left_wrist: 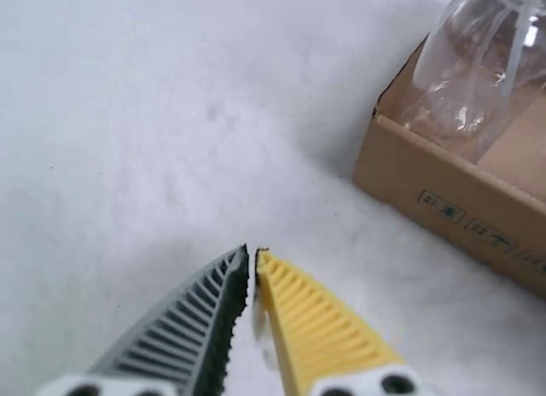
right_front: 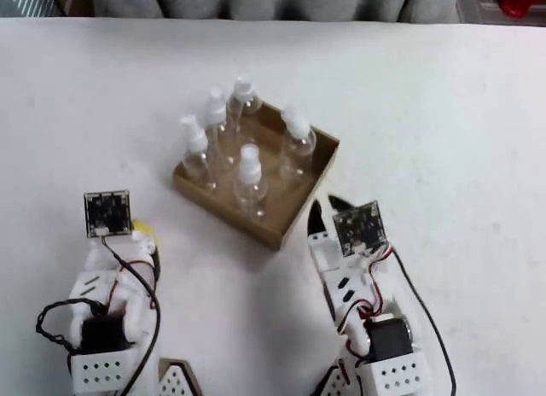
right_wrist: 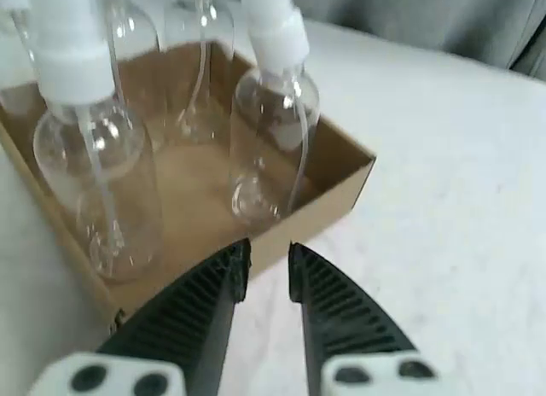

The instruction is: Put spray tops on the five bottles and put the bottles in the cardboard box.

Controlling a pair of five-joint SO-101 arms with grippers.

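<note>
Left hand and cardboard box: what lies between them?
Bare white table; the left wrist view shows it between the left hand and the cardboard box.

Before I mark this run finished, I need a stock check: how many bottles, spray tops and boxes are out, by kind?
clear bottles: 5, all standing in the box
white spray tops: 5, one on each bottle
cardboard box: 1
Total: 11

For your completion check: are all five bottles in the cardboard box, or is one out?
All in: five bottles stand upright inside the cardboard box, each with a spray top.
</note>
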